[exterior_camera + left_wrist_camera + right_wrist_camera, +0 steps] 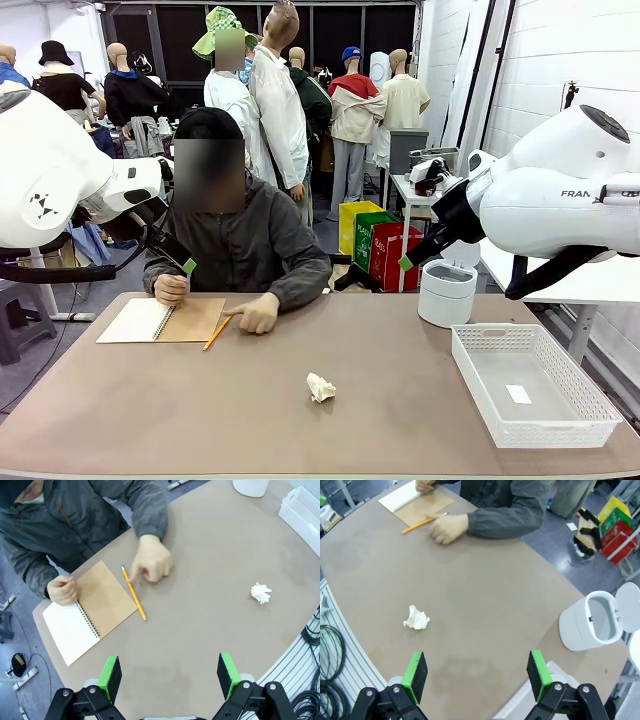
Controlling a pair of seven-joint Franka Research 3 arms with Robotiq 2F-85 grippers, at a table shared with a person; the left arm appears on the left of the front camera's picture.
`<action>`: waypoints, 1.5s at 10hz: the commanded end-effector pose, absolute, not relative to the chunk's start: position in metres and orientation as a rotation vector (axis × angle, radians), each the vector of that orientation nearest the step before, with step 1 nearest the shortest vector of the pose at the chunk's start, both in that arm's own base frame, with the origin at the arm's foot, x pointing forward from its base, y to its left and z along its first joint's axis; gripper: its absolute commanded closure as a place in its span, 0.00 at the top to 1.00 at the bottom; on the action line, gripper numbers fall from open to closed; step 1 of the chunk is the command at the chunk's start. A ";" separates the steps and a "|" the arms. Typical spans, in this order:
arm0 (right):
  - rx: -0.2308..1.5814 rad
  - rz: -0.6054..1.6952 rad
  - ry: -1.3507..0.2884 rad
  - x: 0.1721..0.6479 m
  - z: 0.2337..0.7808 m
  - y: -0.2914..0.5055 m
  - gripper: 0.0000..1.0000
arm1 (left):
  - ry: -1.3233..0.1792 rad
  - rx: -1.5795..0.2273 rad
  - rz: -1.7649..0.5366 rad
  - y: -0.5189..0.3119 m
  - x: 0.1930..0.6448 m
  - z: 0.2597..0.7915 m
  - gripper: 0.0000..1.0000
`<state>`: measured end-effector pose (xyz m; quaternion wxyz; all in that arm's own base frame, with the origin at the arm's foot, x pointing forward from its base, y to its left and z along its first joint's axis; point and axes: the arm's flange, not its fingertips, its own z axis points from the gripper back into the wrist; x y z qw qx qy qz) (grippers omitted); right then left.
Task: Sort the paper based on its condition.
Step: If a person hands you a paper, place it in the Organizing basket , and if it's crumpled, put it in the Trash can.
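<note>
The left hand (pixel 169 667) is released, its green pads standing wide apart above the table (pixel 400 430). The right hand (pixel 476 667) is released too, its pads spread just as wide, and neither one grasps or touches anything.

The paper (pixel 320 387) is a small crumpled white wad lying alone on the bare table, a little toward 6 o'clock from the table's middle in the front view. In the left wrist view it sits at 2 o'clock from the gap between the pads, and in the right wrist view at 10 o'clock.

At 3 o'clock from the wad stands a white basket (pixel 555 432) with a small white tag (pixel 518 394) on its floor. A white bin (pixel 446 295) with its lid up stands at 2 o'clock.

At 10 o'clock lies an open spiral notebook (pixel 160 320), and a yellow pencil (pixel 216 333) lies along its brown cover's edge. The person's fist (pixel 171 288) rests at the notebook's far edge. The person's pointing finger (pixel 258 313) presses on the table just beside the pencil.
</note>
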<state>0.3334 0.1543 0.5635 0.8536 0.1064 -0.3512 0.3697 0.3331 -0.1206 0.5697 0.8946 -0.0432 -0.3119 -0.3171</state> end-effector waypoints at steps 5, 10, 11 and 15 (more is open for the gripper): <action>0.229 0.779 -0.738 0.334 0.564 0.154 1.00 | -0.645 -0.085 -0.657 -0.120 0.333 0.570 1.00; 0.225 0.834 -0.663 0.332 0.559 0.178 1.00 | -0.645 -0.085 -0.657 -0.120 0.333 0.570 1.00; 0.222 0.857 -0.651 0.333 0.555 0.190 1.00 | -0.645 -0.085 -0.657 -0.120 0.333 0.570 1.00; 0.207 0.919 -0.557 0.344 0.513 0.242 1.00 | -0.645 -0.085 -0.657 -0.120 0.333 0.570 1.00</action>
